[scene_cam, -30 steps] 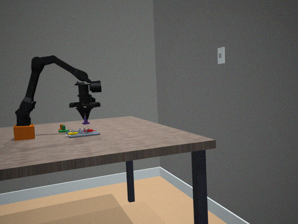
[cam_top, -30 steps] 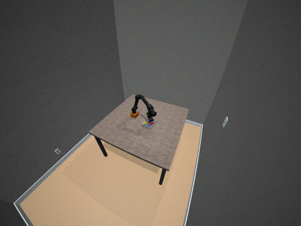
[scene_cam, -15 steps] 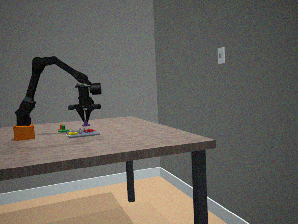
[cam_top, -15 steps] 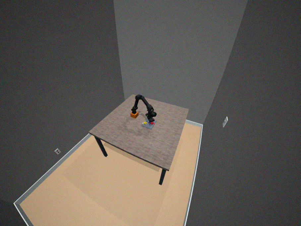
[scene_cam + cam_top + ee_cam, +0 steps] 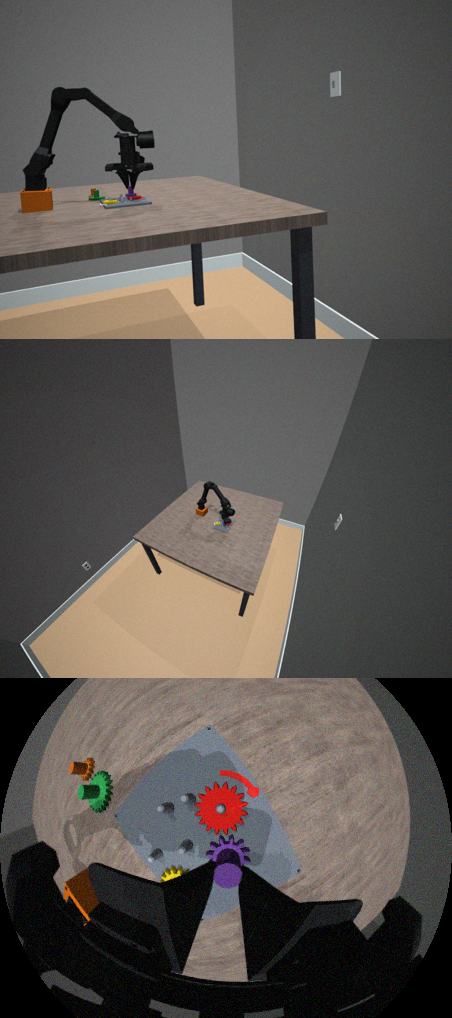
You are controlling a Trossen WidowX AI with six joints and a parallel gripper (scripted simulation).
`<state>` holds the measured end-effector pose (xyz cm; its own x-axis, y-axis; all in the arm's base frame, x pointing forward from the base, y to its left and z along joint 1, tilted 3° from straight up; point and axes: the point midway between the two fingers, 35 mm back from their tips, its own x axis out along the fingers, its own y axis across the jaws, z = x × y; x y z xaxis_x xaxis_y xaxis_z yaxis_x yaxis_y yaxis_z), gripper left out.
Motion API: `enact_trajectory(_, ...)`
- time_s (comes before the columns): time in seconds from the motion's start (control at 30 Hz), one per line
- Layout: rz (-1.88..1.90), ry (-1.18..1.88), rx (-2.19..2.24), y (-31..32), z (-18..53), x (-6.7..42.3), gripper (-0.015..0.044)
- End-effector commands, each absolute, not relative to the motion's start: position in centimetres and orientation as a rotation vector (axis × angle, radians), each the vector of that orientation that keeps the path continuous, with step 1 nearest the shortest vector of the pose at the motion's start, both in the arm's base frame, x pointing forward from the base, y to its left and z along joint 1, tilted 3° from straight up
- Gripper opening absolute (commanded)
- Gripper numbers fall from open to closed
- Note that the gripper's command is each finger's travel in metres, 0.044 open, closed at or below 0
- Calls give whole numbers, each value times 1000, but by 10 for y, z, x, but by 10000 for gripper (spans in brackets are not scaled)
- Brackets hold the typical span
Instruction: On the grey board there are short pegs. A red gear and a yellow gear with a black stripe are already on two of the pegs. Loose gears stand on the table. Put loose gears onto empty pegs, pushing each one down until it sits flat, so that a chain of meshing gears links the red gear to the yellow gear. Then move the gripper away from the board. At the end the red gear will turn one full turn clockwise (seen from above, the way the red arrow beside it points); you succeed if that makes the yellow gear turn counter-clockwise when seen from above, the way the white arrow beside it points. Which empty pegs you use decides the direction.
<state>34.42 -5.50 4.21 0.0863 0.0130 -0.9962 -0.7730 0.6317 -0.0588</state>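
Observation:
My gripper is shut on the upright handle of a purple gear. The gear is low over the grey board, beside the red gear; whether it touches anything is unclear. The yellow gear is partly hidden by a finger in the wrist view. Several bare pegs show, among them one peg at the left and another near the yellow gear. A green gear and a small orange gear stand on the table.
The red arrow curves beside the red gear. The white arrow lies beside the yellow gear. The orange base block of the arm stands on the table, with the two loose gears between it and the board in the exterior view.

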Motion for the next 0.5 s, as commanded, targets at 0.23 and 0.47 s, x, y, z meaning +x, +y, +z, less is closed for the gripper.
enact_trajectory(0.23,463,1429,-477,-54,31,345,0)
enact_trajectory(0.47,487,1423,-505,-54,30,345,0)
